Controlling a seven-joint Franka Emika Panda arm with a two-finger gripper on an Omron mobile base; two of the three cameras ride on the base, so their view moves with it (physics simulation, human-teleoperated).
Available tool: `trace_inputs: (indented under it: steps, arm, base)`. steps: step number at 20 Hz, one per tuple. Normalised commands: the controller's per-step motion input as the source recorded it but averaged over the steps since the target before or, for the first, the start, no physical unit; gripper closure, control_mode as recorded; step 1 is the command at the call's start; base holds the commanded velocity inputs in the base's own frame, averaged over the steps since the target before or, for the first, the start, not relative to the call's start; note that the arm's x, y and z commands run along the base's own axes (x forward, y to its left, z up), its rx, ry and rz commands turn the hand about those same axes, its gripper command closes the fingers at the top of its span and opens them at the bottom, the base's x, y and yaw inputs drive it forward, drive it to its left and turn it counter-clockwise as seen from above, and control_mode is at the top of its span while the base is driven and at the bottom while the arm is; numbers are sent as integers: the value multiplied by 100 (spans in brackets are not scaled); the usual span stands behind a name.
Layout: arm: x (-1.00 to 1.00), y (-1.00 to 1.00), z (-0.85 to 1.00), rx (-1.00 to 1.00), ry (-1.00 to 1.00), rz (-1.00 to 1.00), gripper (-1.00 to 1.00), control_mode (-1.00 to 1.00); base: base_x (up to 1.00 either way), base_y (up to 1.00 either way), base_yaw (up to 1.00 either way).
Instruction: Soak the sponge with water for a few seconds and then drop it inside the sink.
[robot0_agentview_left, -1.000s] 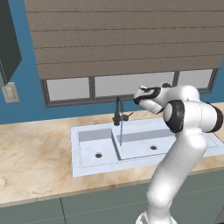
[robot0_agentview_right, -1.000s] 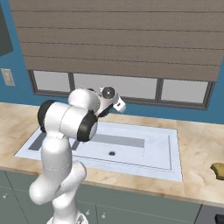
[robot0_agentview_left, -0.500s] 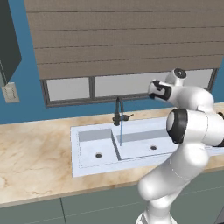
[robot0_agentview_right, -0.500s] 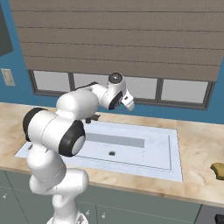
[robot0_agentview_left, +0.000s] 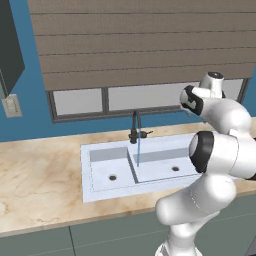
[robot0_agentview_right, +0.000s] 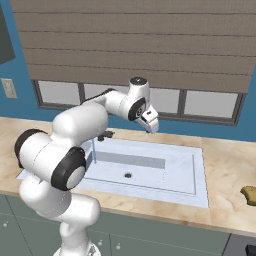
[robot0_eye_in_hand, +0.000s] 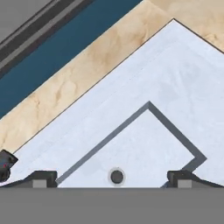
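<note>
A white robot arm stands in front of a marble-patterned surface (robot0_agentview_right: 227, 165) with a pale double-basin sink (robot0_agentview_right: 197, 172) set into it. Behind the sink runs a blue wall with a window and a brown slatted blind (robot0_agentview_left: 140, 45).

The arm reaches up and over the sink, and its claw (robot0_agentview_right: 151, 126) hangs in the air above the far part of the wider basin, near the window sill. The claw points downward. In the hand view its two dark fingertips (robot0_eye_in_hand: 43, 177) stand wide apart with nothing between them, looking straight down on the wider basin and its small round drain (robot0_eye_in_hand: 117, 176).

A dark slim faucet (robot0_agentview_left: 135, 127) rises at the far edge of the sink, between the two basins. A thin pale-blue stream of water (robot0_agentview_left: 138, 151) falls straight down from its spout into the sink.

The sponge (robot0_agentview_right: 249, 194), a small yellow-orange block, lies on the surface at the far right, well apart from the sink and from the claw. It sits close to the near edge of the surface, partly cut off by the right border of the right base view.

A pale wall outlet (robot0_agentview_left: 11, 106) is on the blue wall to the left.
</note>
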Motion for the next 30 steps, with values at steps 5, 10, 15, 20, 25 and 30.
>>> trace_inputs:
  steps: [5,10,15,20,25,30]
  arm:
    - [-40,-17,-34,2,24,1,-100,-100]
    - [-12,-31,-44,0,11,13,-100,-100]
    - [-16,-50,-28,0,1,20,-100,-100]
    - [-24,-53,-5,0,0,19,-100,-100]
    - [-25,-64,-7,0,0,18,-100,-100]
    - [-7,-53,0,-1,7,19,-100,-100]
  base:
    - [0,0,0]
    - [0,0,0]
    - [0,0,0]
    - [0,0,0]
    - [0,0,0]
    - [0,0,0]
